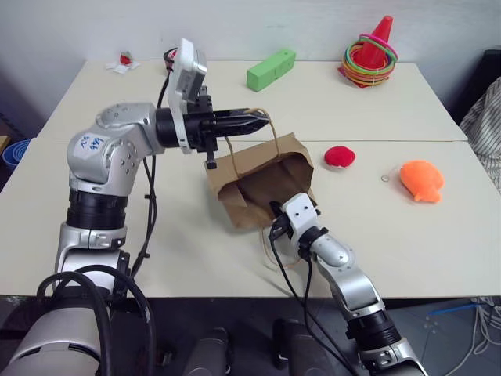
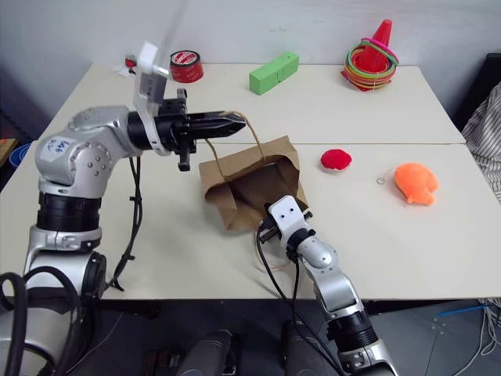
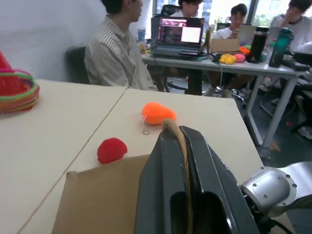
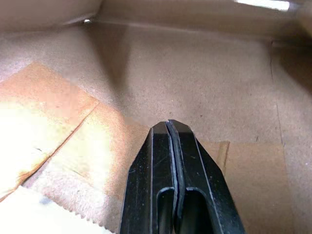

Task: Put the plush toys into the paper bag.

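Note:
The brown paper bag (image 1: 258, 168) lies on its side mid-table, its mouth facing me. My left gripper (image 1: 262, 121) is shut on the bag's upper cord handle (image 3: 170, 124) and holds it above the bag. My right gripper (image 4: 168, 124) is shut, its fingers reaching into the bag's mouth over the inner paper wall. The bag's other handle (image 1: 272, 252) lies on the table by my right wrist. Two plush toys sit to the right of the bag, apart from both grippers. The round red one (image 1: 340, 156) is nearer. The orange fish-like one (image 1: 422, 180) is farther right.
A green block (image 1: 271, 68), a red cone with coloured rings (image 1: 371, 53) and a red tape roll (image 2: 186, 66) stand along the table's far side. Several people (image 3: 119, 53) sit at desks beyond the table's right end.

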